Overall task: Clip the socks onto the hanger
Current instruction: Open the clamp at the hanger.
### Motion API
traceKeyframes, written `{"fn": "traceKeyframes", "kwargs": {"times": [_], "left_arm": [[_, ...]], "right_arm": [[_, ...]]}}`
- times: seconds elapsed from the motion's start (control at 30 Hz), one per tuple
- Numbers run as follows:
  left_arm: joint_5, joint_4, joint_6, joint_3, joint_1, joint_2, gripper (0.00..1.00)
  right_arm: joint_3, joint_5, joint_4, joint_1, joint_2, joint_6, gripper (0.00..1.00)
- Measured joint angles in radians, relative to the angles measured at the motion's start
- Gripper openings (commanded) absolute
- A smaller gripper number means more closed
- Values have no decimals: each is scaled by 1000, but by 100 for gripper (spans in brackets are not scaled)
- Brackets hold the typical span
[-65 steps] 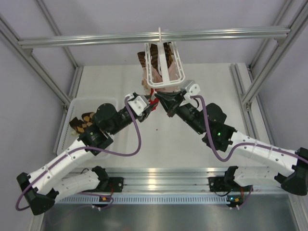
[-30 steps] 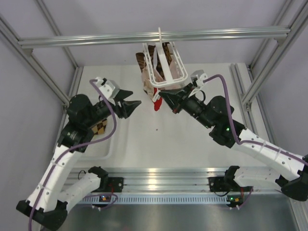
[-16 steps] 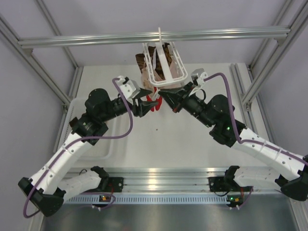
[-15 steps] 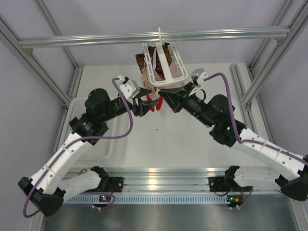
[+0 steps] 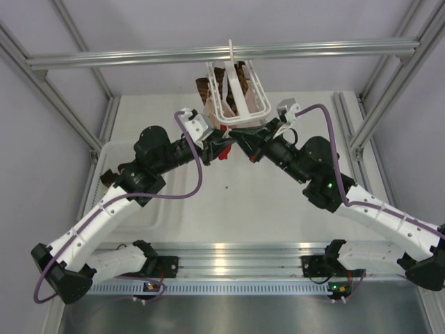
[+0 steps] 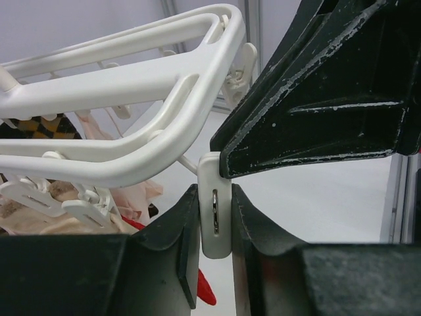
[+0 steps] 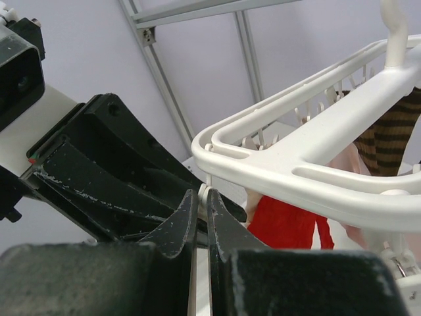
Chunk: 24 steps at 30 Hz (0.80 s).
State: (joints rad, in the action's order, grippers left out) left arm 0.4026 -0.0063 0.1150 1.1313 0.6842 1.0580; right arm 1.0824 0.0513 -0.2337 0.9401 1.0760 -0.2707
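The white hanger (image 5: pixel 236 101) hangs from the top bar, with checked socks (image 5: pixel 202 88) clipped on its far side. My left gripper (image 6: pixel 215 197) is shut on a white dangling clip (image 6: pixel 215 224) at the hanger's near corner. My right gripper (image 7: pixel 202 196) is shut on the top of that same clip, just under the hanger frame (image 7: pixel 316 164). In the top view both grippers (image 5: pixel 226 144) (image 5: pixel 238 136) meet under the hanger's near edge. Another checked sock (image 5: pixel 110 175) lies in the tray at the left, partly hidden by my left arm.
A red sock (image 7: pixel 289 220) and a pale pink sock (image 6: pixel 135 197) hang from nearby clips. A white tray (image 5: pixel 158 202) sits at the table's left. Aluminium frame posts (image 5: pixel 375 104) stand at the corners.
My left arm has closed on the clip. My right gripper has stayed at the hanger's near corner.
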Motion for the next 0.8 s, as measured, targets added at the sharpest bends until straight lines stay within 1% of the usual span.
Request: {"fn": "traceKeyframes", "kwargs": {"times": [0.23, 0.27, 0.33, 0.4, 0.47, 0.57, 0.63, 0.67, 0.8], "left_arm": [[-28, -1, 28, 2, 11, 1, 11], [-34, -1, 35, 2, 11, 1, 10], [-52, -1, 48, 3, 16, 1, 10], [-72, -2, 60, 5, 22, 2, 9], [-88, -2, 72, 10, 27, 6, 9], [-110, -2, 88, 13, 37, 12, 9], [-122, -4, 97, 13, 42, 15, 8], [-130, -5, 102, 13, 45, 16, 8], [-147, -5, 123, 13, 58, 21, 8]], "right_arm": [[21, 16, 8, -1, 21, -17, 0], [25, 19, 13, -1, 24, -20, 1], [37, 27, 22, -1, 32, -26, 10], [51, 34, 35, 0, 39, -30, 16], [59, 42, 45, -1, 42, -34, 20], [64, 57, 57, -1, 45, -40, 22], [65, 63, 63, -1, 46, -45, 25], [65, 68, 66, -1, 46, -48, 30], [67, 79, 73, -1, 55, -56, 43]]}}
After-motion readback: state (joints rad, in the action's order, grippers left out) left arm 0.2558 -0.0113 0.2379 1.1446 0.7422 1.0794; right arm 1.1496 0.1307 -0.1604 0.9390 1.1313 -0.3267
